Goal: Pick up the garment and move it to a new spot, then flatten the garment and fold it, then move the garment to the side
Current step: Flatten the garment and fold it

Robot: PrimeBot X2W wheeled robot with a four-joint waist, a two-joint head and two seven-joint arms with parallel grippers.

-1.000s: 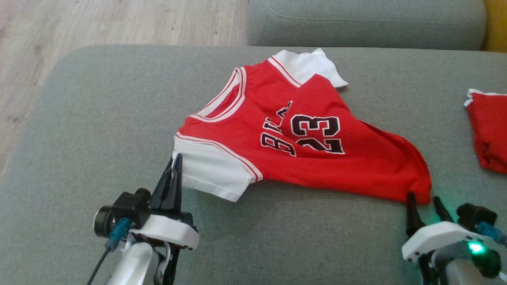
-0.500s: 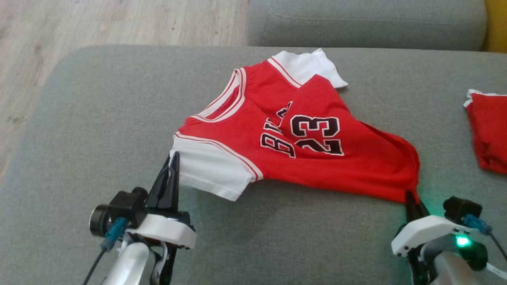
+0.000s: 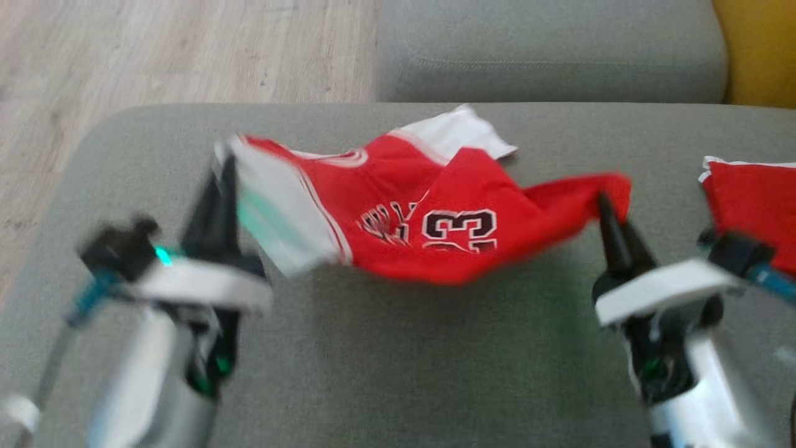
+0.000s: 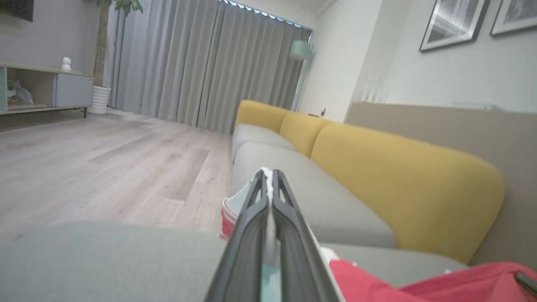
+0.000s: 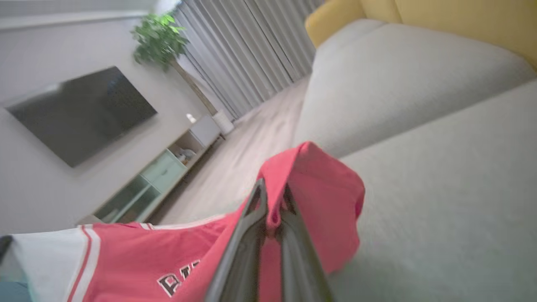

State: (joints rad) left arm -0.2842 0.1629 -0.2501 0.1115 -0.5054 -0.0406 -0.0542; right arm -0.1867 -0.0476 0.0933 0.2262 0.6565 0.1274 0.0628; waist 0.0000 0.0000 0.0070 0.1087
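Note:
The garment (image 3: 435,230) is a red jersey with white sleeves and a black "23", hanging above the grey sofa cushion (image 3: 385,373) between both arms. My left gripper (image 3: 225,163) is shut on its white sleeve edge at the left. My right gripper (image 3: 602,200) is shut on a red hem corner at the right. In the left wrist view the shut fingers (image 4: 268,184) pinch white cloth. A fold of the red garment (image 5: 319,184) drapes over the shut fingertips in the right wrist view. The head view is blurred.
Another red garment (image 3: 752,205) lies on the cushion at the far right, close to my right arm. A second grey cushion (image 3: 547,56) and yellow backrest (image 3: 758,50) lie behind. Wooden floor (image 3: 155,56) runs beyond the cushion's left edge.
My right gripper shut on the red hem corner. Both grippers then rose, lifting the garment off the cushion so it sags between them. The head view has shifted too.

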